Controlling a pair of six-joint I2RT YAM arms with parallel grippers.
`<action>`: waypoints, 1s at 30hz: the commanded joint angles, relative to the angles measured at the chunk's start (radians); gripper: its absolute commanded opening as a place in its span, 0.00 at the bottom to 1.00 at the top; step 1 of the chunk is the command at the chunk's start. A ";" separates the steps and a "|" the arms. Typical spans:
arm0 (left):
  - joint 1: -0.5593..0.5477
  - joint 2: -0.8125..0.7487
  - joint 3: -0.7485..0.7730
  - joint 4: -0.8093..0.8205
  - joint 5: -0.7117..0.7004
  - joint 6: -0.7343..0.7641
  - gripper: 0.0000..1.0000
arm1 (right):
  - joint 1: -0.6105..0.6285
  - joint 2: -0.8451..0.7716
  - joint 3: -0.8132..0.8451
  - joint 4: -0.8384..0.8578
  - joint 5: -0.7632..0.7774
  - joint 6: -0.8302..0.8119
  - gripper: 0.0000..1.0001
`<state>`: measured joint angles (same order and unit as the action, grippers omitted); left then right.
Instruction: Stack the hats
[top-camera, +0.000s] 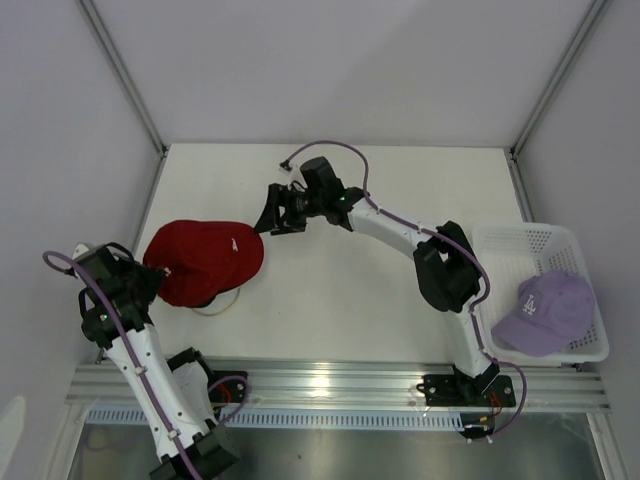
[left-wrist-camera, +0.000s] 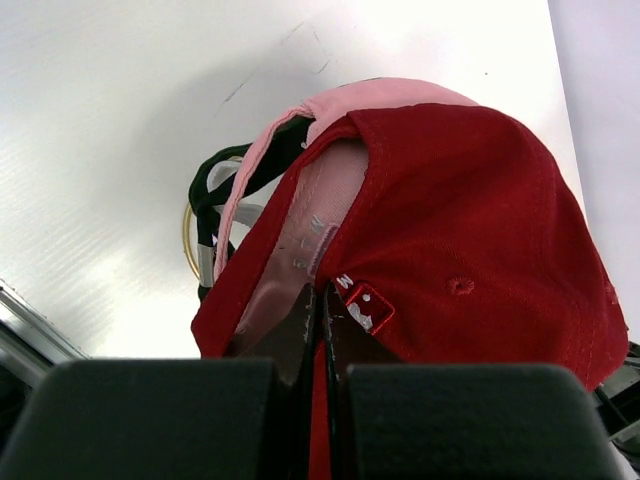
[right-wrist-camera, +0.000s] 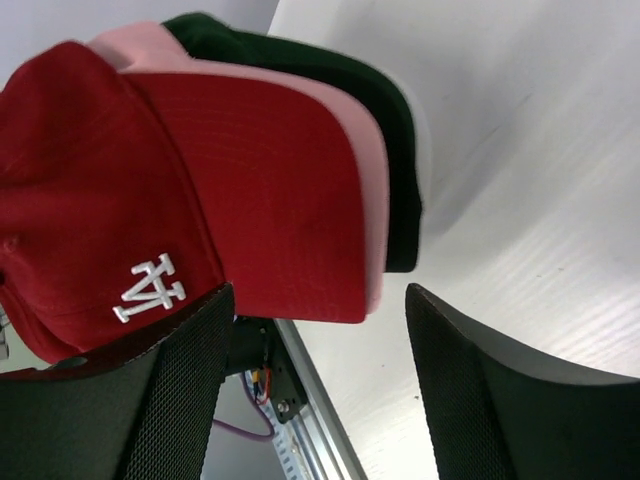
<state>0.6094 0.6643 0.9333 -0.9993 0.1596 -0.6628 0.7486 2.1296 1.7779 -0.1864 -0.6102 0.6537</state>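
Observation:
A red hat (top-camera: 205, 260) tops a stack at the table's left, over a pink hat (left-wrist-camera: 390, 95) and a dark green hat (right-wrist-camera: 400, 150). My left gripper (top-camera: 157, 272) is shut on the red hat's (left-wrist-camera: 470, 230) back rim, the fabric pinched between the fingers (left-wrist-camera: 325, 305). My right gripper (top-camera: 267, 217) stands open just off the brim end of the stack. In the right wrist view the red brim (right-wrist-camera: 270, 190) ends just above the gap of the gripper (right-wrist-camera: 320, 340), with nothing between the fingers. A lavender hat (top-camera: 545, 310) lies in the basket at the right.
The white mesh basket (top-camera: 520, 245) sits at the table's right edge beside the right arm's elbow (top-camera: 445, 265). A gold wire stand (left-wrist-camera: 187, 235) peeks out under the stack. An aluminium rail (top-camera: 340, 385) runs along the near edge.

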 joint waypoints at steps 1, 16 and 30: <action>0.020 0.006 0.031 -0.028 -0.042 0.012 0.01 | 0.041 -0.039 -0.006 0.082 -0.028 -0.005 0.72; 0.020 0.020 0.059 -0.024 -0.005 0.031 0.01 | 0.052 0.000 -0.043 0.087 0.020 -0.068 0.70; 0.020 0.021 0.058 -0.021 -0.003 0.034 0.01 | 0.055 0.095 0.034 0.220 -0.169 -0.005 0.67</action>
<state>0.6121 0.6781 0.9581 -1.0119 0.1631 -0.6483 0.7910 2.1960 1.7531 -0.0261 -0.7120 0.6395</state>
